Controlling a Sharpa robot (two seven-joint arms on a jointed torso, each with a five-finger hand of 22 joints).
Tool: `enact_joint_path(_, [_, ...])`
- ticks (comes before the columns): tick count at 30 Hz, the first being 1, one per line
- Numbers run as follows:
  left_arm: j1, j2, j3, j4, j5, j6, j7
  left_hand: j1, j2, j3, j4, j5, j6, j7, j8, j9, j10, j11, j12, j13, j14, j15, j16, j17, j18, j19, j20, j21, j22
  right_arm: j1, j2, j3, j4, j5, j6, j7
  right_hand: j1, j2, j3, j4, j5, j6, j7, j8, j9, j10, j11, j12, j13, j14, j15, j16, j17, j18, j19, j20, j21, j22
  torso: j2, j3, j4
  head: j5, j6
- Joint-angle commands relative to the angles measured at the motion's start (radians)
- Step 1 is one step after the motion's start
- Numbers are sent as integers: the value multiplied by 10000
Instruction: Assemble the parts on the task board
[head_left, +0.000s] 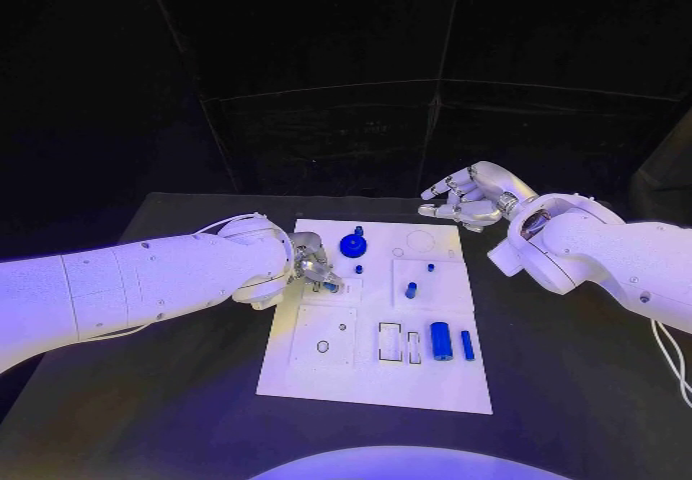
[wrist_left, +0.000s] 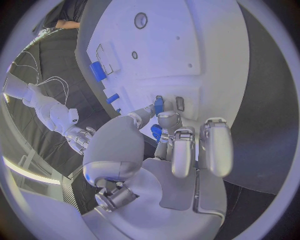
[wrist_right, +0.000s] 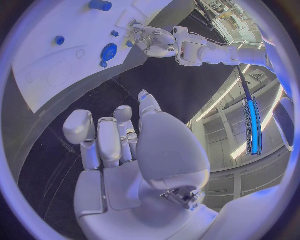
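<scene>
The white task board (head_left: 332, 375) lies in the middle of the black table. My left hand (head_left: 309, 262) reaches over the board's left side and pinches a small blue part (head_left: 330, 286) between thumb and finger, low over the board; the same blue part (wrist_left: 158, 106) appears in the left wrist view. A round blue disc (head_left: 353, 243) stands at the board's far end, a small blue peg (head_left: 410, 291) just behind it. A blue cylinder (head_left: 441, 341) and a thin blue bar (head_left: 467, 345) lie near the right edge. My right hand (head_left: 464, 203) hovers beyond the board's far right corner, fingers apart and empty.
Two empty rectangular slots (head_left: 389, 341) sit left of the blue cylinder, and a small ring hole (head_left: 323, 346) marks the board's left half. Bare black table (head_left: 577, 380) surrounds the board. In the right wrist view the board (wrist_right: 56, 65) lies beyond my right hand (wrist_right: 119, 145).
</scene>
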Motion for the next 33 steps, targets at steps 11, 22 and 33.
enact_joint_path(11, [12,142,0,-113,-249,581,-87,-33,83,1668,-1607,27,5,-52,67,2,68,-6,34,-19,1054,-47,32,2634,-108,-2,2,-10,-1,19,37,7,-5,-92,178,17,71,25,-74,8,52,-47,3,48,-10,29,6,36,-13,213,-83,-57,-10,84,-6,-19,-36,-13,0,-3,-1,-22,-42])
enact_joint_path(22, [12,224,0,-106,-252,728,-84,-42,74,1668,-1607,23,2,-51,68,2,71,-4,38,-15,1054,-47,32,2634,-108,-3,1,-12,-2,19,94,7,-28,-301,233,34,71,25,-74,8,52,-47,3,48,-10,29,6,36,-13,213,-83,-57,-10,84,-6,-19,-36,-13,2,-6,5,-40,-65])
enact_joint_path(33, [12,241,0,-113,-251,725,-78,-70,46,1671,-1608,13,0,-52,76,4,92,-4,67,15,1054,-46,32,2634,-107,-5,1,-16,-6,18,128,6,-55,-353,261,44,71,25,-74,8,52,-47,3,48,-10,29,6,36,-13,213,-83,-57,-10,84,-6,-19,-36,-13,2,-6,-3,-36,-73])
